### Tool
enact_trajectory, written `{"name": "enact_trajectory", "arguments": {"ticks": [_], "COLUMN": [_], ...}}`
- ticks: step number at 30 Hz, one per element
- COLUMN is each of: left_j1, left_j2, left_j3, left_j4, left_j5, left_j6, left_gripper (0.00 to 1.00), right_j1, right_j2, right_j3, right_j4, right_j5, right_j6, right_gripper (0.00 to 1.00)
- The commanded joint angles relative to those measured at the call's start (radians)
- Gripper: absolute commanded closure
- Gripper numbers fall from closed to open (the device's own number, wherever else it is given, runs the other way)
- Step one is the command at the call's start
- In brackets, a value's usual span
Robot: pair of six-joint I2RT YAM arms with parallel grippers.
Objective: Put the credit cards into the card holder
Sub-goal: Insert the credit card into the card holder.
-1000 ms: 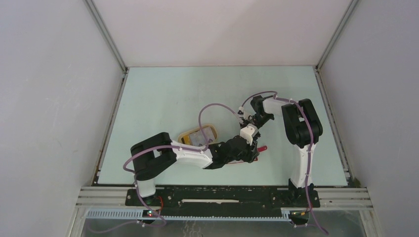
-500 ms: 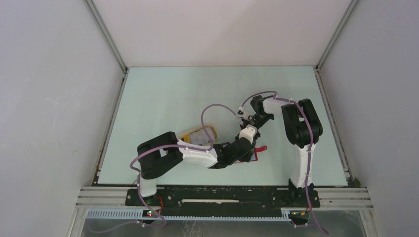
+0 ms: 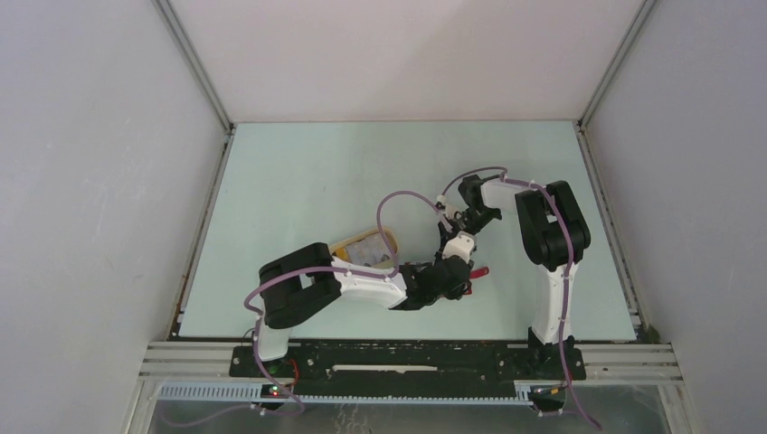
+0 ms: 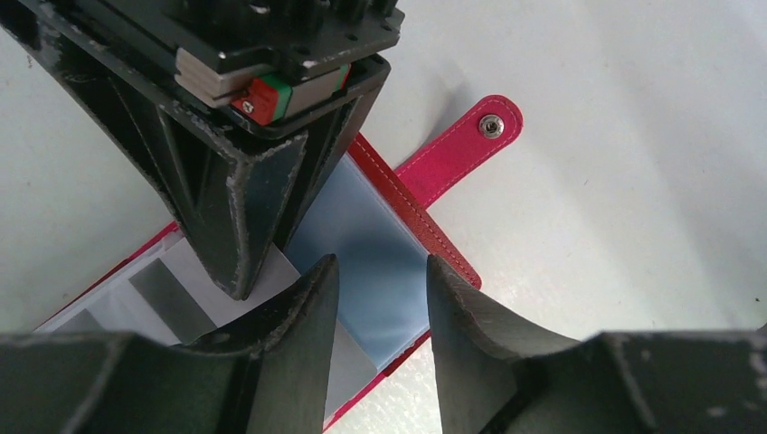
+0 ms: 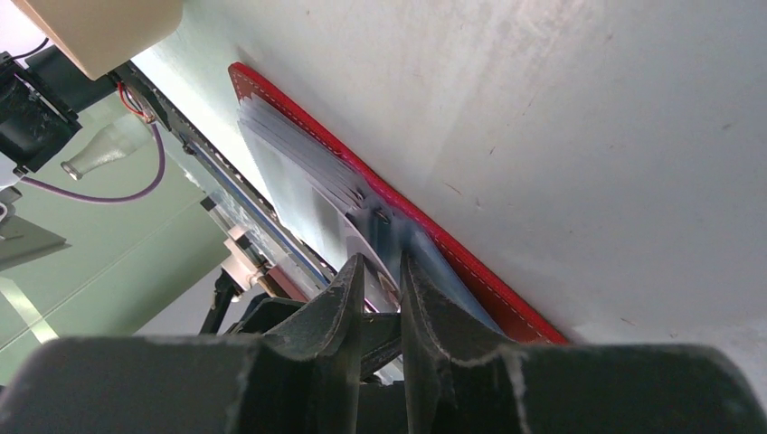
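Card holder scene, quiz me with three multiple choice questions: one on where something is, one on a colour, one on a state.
1. In the top view, where does the beige tray sit relative to the card holder?
A) to its left
B) to its right
C) on top of it

2. What colour are the holder's inner pockets?
A) yellow
B) grey-blue
C) black

3. How is the snap tab?
A) snapped shut over the holder
B) unfastened, lying flat on the table
C) clamped in a gripper

Answers:
1 A, the tray lies left of the red holder in the top view.
2 B, the left wrist view shows grey-blue sleeves inside the red cover.
3 B, the tab stretches out away from the holder with nothing gripping it.
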Motion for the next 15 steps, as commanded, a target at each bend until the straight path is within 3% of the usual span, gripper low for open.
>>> {"name": "enact_trajectory", "arguments": {"ticks": [1, 15], "left_j1": [-0.005, -0.005], "left_j2": [0.002, -0.033], "left_j3": [0.047, 0.025], "left_j4": [-0.041, -0.120], "left_j5": [-0.067, -0.169], "left_j6": [-0.029, -0.098], "left_gripper": [0.54, 0.54], "right_j1": [0.003, -0.005], "right_j2": [0.013, -0.004], "right_j3": [0.006, 0.006], "right_j4": [0.041, 0.038], "right_j5": [0.030, 0.018], "right_j6": [-0.010, -0.021], "right_gripper": [0.72, 0.65]}}
